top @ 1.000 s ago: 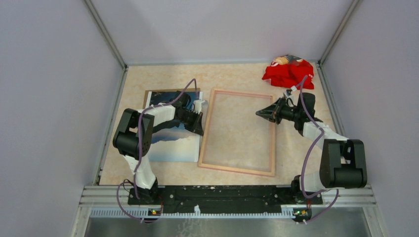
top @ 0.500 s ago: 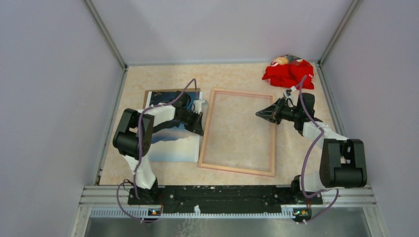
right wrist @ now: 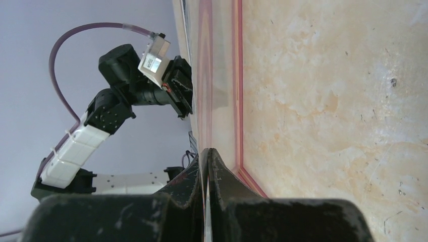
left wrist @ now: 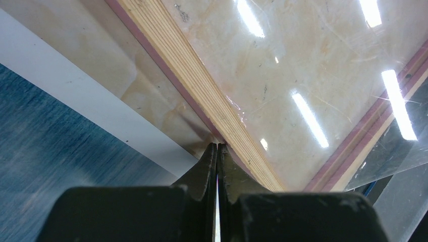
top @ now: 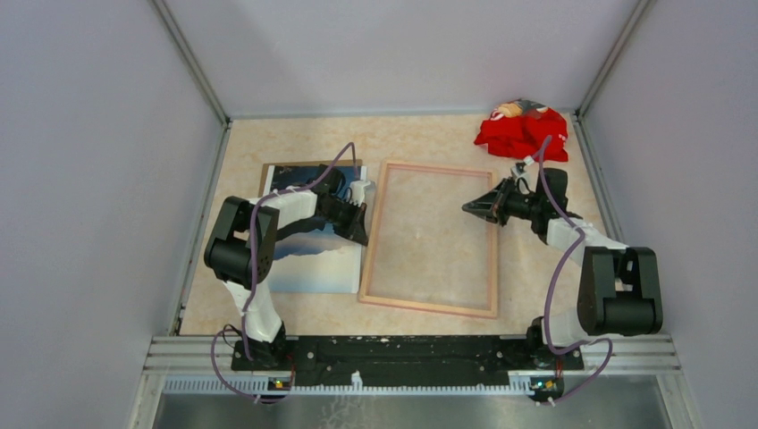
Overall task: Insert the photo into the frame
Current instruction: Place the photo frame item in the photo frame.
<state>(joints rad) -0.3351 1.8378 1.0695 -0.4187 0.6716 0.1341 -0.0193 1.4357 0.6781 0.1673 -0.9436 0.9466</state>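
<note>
Left gripper point(left wrist: 217, 147), right gripper point(right wrist: 207, 151): fingers pressed together. The thin blue seascape print point(top: 310, 268) likely flexes; pinch its white border.

Pale grey walls point(top: 402, 54), beige marbled tabletop point(top: 304, 143).

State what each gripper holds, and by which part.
Left gripper: shut, tips against the frame's left rail, nothing visibly held. Right gripper: shut in the air above the frame; hold cannot be told.

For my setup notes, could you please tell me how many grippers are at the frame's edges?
1. The left gripper is at the left rail of the frame, beside the photo; the right gripper is in the air above the frame. No others are in view.
</note>
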